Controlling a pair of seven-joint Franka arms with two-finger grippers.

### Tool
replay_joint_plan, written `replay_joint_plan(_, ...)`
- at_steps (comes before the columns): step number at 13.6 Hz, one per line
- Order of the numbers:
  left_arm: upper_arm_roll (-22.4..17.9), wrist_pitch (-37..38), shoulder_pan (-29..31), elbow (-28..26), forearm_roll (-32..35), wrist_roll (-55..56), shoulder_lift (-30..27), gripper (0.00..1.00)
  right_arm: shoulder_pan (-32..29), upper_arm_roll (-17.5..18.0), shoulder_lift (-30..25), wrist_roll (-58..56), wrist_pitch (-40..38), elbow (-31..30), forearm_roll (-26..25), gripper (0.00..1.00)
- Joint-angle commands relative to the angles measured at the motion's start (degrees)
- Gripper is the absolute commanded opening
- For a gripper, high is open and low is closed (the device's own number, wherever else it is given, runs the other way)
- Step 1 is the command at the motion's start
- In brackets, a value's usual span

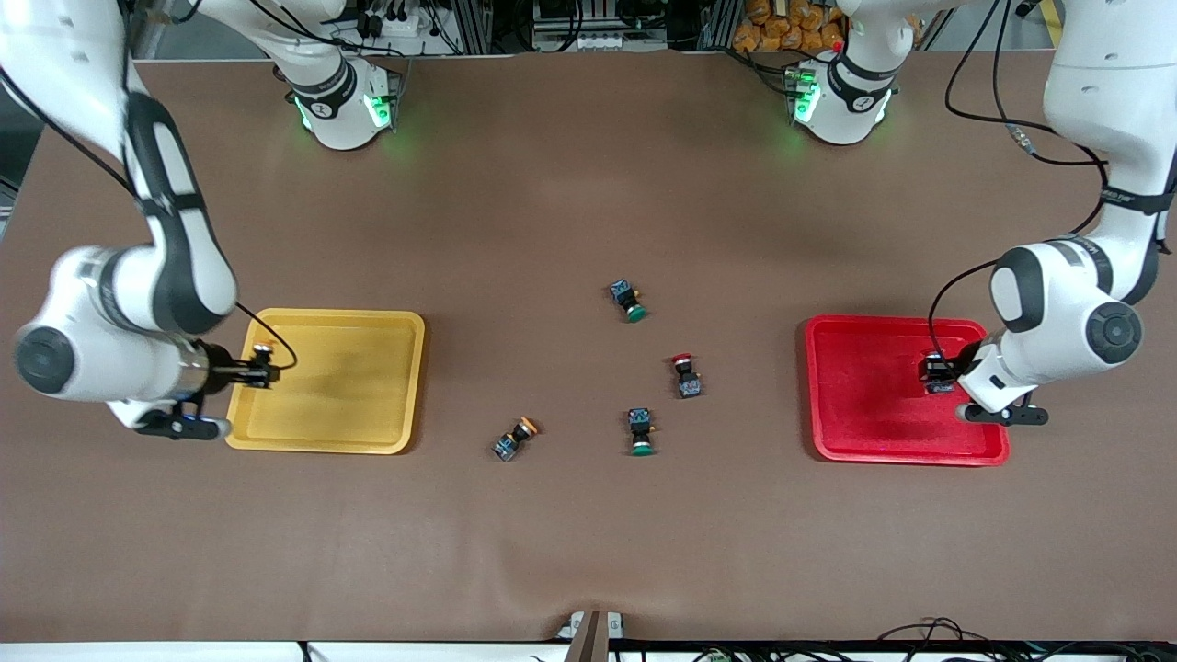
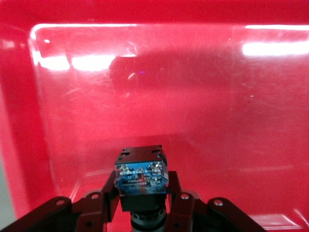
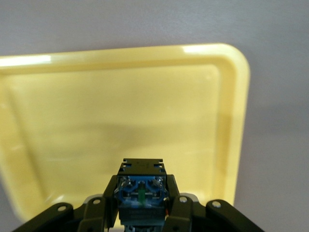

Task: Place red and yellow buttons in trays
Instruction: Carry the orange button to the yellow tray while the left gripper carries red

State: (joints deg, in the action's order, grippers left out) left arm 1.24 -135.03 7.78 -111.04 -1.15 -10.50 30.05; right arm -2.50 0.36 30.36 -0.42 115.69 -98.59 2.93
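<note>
My right gripper (image 1: 262, 366) is shut on a dark button with an orange-yellow cap (image 1: 264, 349) and holds it over the yellow tray (image 1: 349, 395), near the rim at the right arm's end. In the right wrist view the button (image 3: 141, 186) sits between the fingers (image 3: 179, 208) above the tray (image 3: 120, 111). My left gripper (image 1: 938, 375) is shut on a dark button (image 2: 141, 176) over the red tray (image 1: 874, 414), which fills the left wrist view (image 2: 193, 96); its cap is hidden. A red-capped button (image 1: 685, 375) and a yellow-capped button (image 1: 514, 439) lie on the table between the trays.
Two green-capped buttons lie mid-table: one (image 1: 629, 301) farther from the front camera than the red-capped one, one (image 1: 641, 430) nearer. The brown table mat (image 1: 588, 552) stretches between and around the trays. Both arm bases stand along the table's robot edge.
</note>
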Motion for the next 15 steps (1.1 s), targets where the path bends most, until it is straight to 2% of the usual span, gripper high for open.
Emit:
replay_joint_plan(1,0.7,-1.7,0.5,-0.8,1.0,-0.3,0.0,0.77,-1.8,0.8,3.5,-2.9,3.6,0.2,0.1,0.0)
replay_joint_plan(2,0.7,-1.7,0.4,-0.8,1.0,-0.4,-0.1,1.0,-1.8,0.8,4.5,-2.9,5.4,0.2,0.1,0.0)
replay_joint_plan(5,1.6,-0.2,0.0,-0.5,0.9,0.2,-2.3,1.0,-1.8,0.7,6.4,-2.9,7.0,0.2,0.0,0.0)
replay_joint_plan(6,2.8,1.5,-0.1,-0.1,0.4,1.1,-3.2,1.0,-1.7,0.7,6.4,-3.0,7.0,0.2,0.0,0.07)
replay_joint_plan(7,4.5,3.3,-0.1,0.3,0.2,3.9,-4.3,1.0,-1.6,0.7,6.4,-3.0,7.0,0.1,0.0,0.22)
replay_joint_plan(8,5.9,5.2,-0.2,1.1,0.2,7.8,-4.9,1.0,-1.7,0.7,6.4,-3.0,6.9,0.2,-0.1,0.65)
replay_joint_plan(9,7.6,7.2,-0.2,2.0,0.2,10.6,-5.1,1.0,-1.8,0.7,6.4,-3.0,6.7,0.1,-0.1,1.0)
replay_joint_plan(13,15.6,10.7,-0.7,4.6,0.4,26.5,-4.6,1.0,-1.4,0.9,3.4,-2.7,0.3,0.2,-0.1,1.0)
replay_joint_plan(15,16.7,10.3,-4.2,6.5,0.5,33.2,-2.9,1.0,-1.0,1.1,0.4,-1.8,-4.6,0.8,0.1,1.0)
